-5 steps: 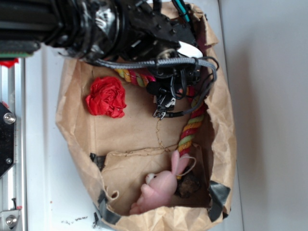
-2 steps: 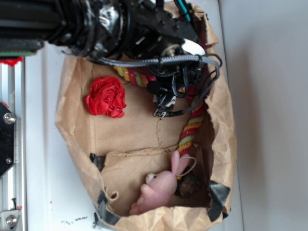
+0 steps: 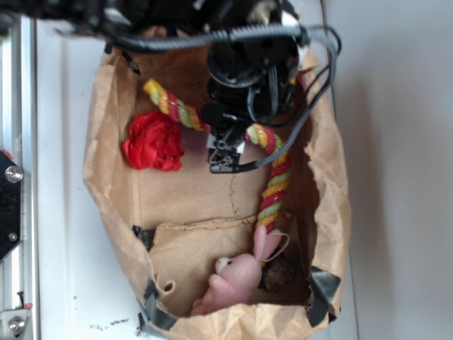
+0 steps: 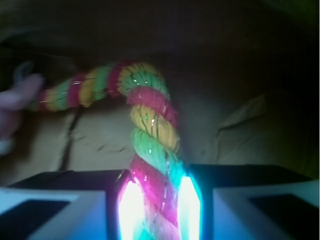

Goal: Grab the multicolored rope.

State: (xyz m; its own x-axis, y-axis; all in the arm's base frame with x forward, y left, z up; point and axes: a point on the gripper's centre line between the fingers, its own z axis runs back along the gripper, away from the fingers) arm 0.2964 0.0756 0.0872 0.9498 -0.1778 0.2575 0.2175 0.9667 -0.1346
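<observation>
white table (image 3: pixel 64 212) under everything, with a crumpled brown paper bag (image 3: pixel 106 177) lying open on it and my arm reaching in from the top. going left to right inside the bag: the red ruffled ball (image 3: pixel 151 142) sits near the left wall, then the multicolored rope (image 3: pixel 170 105) arcs from beside that ball across under my pincer (image 3: pixel 225 142) and curves down the right side toward the pink rabbit (image 3: pixel 237 276) at the bottom. from my wrist view the rope runs straight up between my two pads (image 4: pixel 131 210), which press it on both sides, so i judge my pincer is closed on the rope, near its middle. the grasp step looks done; next i would lift gently and check it holds. my own arm and cables hide the pinch from outside, the wrist view is dark and glary, and a dark lump by the rabbit i cannot identify.
</observation>
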